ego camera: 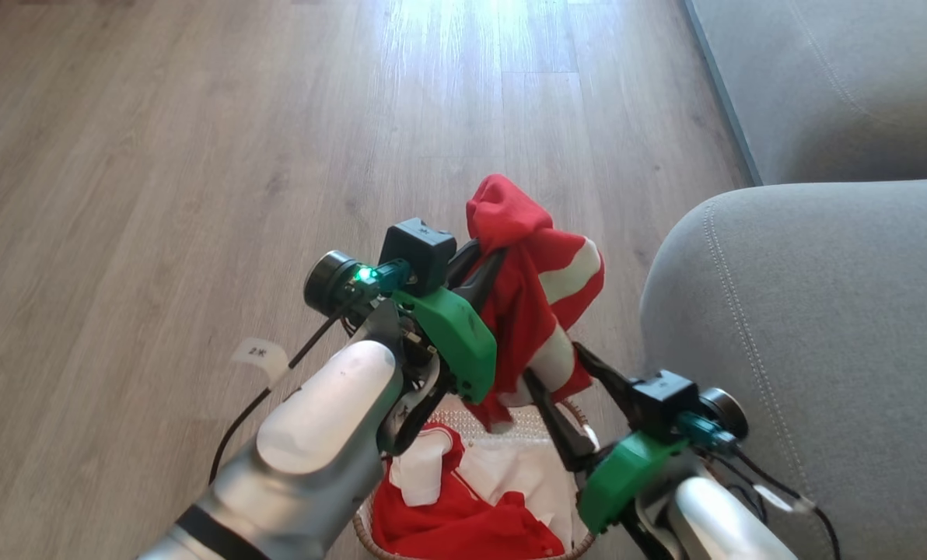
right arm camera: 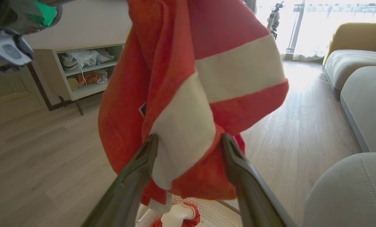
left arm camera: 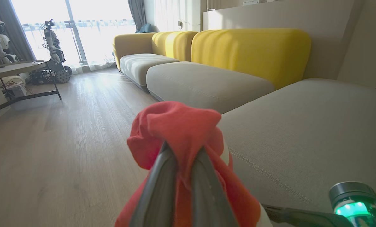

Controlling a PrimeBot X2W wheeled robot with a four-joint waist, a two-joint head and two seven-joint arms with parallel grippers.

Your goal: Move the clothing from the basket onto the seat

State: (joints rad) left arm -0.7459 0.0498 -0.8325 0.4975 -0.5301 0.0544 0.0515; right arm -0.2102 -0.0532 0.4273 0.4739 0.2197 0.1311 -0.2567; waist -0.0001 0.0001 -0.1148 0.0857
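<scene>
One red garment hangs above basket, pinched in L gripper; R gripper fingers wide apart astride it. More clothing lies in basket. Mid-carry; next prob. R closes on it, L lets go.

Pale wood floor, sunlit room.
Yellow sofa backs upper centre; a dark-legged desk at far left; an open shelf of bags upper left.
</scene>
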